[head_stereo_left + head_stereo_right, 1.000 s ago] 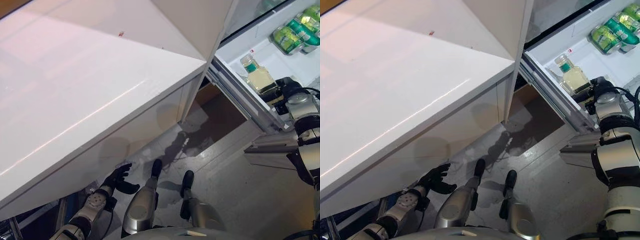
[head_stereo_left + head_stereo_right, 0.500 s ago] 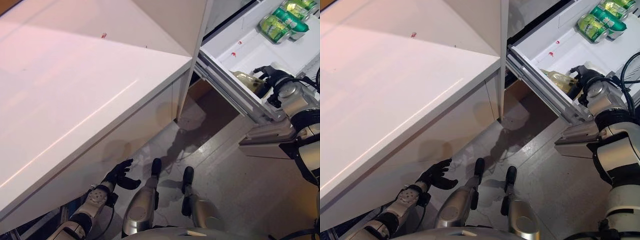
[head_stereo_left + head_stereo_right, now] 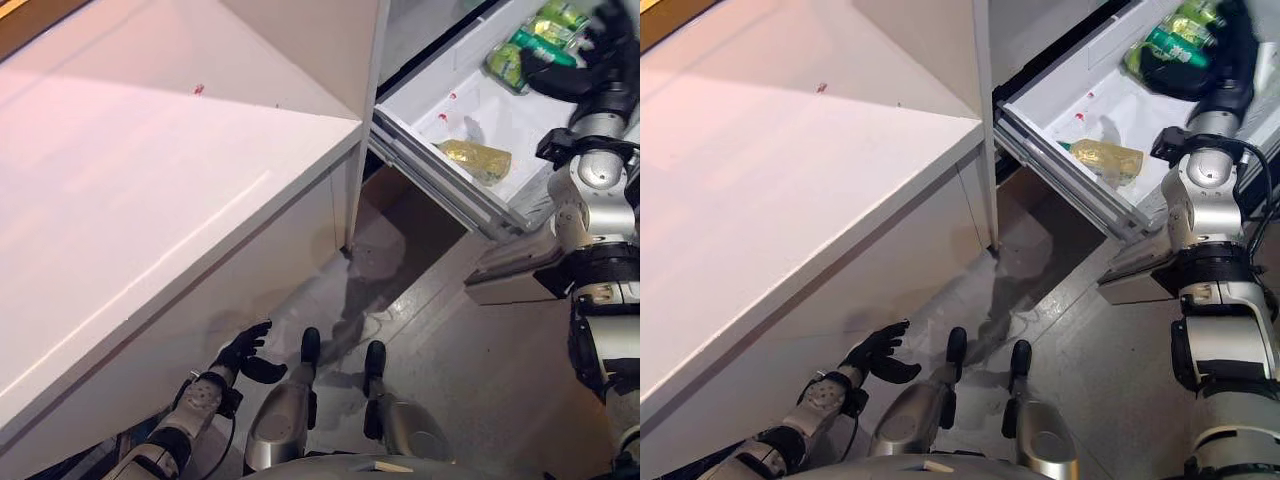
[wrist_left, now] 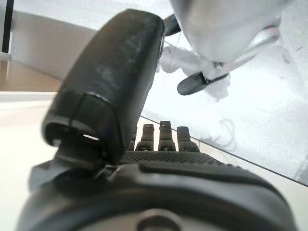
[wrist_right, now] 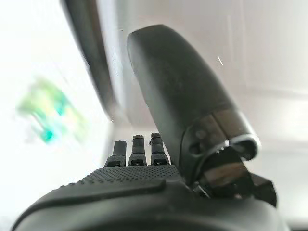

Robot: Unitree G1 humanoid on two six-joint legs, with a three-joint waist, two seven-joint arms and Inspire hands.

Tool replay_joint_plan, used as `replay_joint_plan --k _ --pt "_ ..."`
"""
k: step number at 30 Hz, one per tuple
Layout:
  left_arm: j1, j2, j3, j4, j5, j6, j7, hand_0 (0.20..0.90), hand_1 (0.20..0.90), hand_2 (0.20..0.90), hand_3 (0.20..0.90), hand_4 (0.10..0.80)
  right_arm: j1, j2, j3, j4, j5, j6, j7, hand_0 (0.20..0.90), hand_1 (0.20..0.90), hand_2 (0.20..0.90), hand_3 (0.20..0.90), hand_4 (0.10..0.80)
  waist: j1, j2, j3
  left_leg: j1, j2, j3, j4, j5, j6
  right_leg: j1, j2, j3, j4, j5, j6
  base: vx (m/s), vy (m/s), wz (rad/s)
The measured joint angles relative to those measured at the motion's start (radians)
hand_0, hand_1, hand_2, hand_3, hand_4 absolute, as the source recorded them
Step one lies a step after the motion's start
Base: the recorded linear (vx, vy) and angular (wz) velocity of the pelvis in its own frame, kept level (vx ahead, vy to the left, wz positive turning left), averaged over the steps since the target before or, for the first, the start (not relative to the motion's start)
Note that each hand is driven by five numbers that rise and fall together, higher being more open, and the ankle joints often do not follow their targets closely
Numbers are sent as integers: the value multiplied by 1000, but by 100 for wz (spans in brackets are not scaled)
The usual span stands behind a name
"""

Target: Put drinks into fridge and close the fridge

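Observation:
The fridge drawer stands pulled open at the upper right. A pale yellow bottle lies on its side on the drawer's white floor. Green cans lie at the drawer's far end and show as a green blur in the right wrist view. My right hand is open and empty, raised over the drawer beside the green cans; its fingers are straight. My left hand hangs low by the counter's base, open and empty, and also shows in the left wrist view.
A long white counter fills the left and middle, its corner next to the drawer. A grey panel juts out below the drawer. Grey floor lies between counter and fridge.
The bottle was tipped over in my right hand and now lies on its side in the drawer. My right hand let go and rose toward the green cans. The camera has shifted.

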Motion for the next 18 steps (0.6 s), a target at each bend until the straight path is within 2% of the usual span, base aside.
replay_joint_plan --k 5,9,12,15,16,17,18 --pt "6 -21 -7 11 8 1 0 900 900 900 900 800 77 0 -136 14 5 -106 -181 900 900 900 900 800 -17 -4 -7 46 0 19 0 -15 2 36 -1 23 0 -3 3 110 74 -14" --pt "15 -24 -7 21 8 2 0 900 900 900 900 800 156 4 -208 60 92 -133 -226 900 900 900 900 800 -38 -3 -22 65 -10 24 14 -29 9 59 -7 34 0 -7 9 115 67 -7" --pt "29 -26 -7 25 9 19 -1 900 900 900 900 800 215 28 -245 102 153 -137 -235 900 900 900 900 800 -57 -3 -24 78 -18 31 77 -70 13 90 -17 40 17 -21 16 67 77 -7" --pt "35 -28 -13 34 23 32 -1 900 900 900 900 800 286 58 -242 109 167 -138 -235 900 900 900 900 800 -62 -3 -25 46 -28 29 203 -131 21 45 -29 43 165 -94 19 -112 44 -2" --pt "30 -26 -14 32 25 34 1 900 900 900 900 800 291 65 -239 110 167 -140 -235 900 900 900 900 800 -56 -5 -26 -6 -36 33 281 -161 27 -31 -42 48 283 -144 19 -247 40 -3" --pt "26 -25 -14 32 25 34 2 900 900 900 900 800 291 65 -238 111 167 -144 -234 900 900 900 900 800 -54 -6 -26 -29 -40 34 310 -171 28 -62 -46 52 326 -161 21 -306 55 1" --pt "2 -24 -15 33 25 34 5 900 900 900 900 800 290 65 -230 113 175 -157 -230 900 900 900 900 800 -48 -10 -26 -97 -60 36 391 -196 38 -150 -66 59 452 -209 25 -188 40 4"
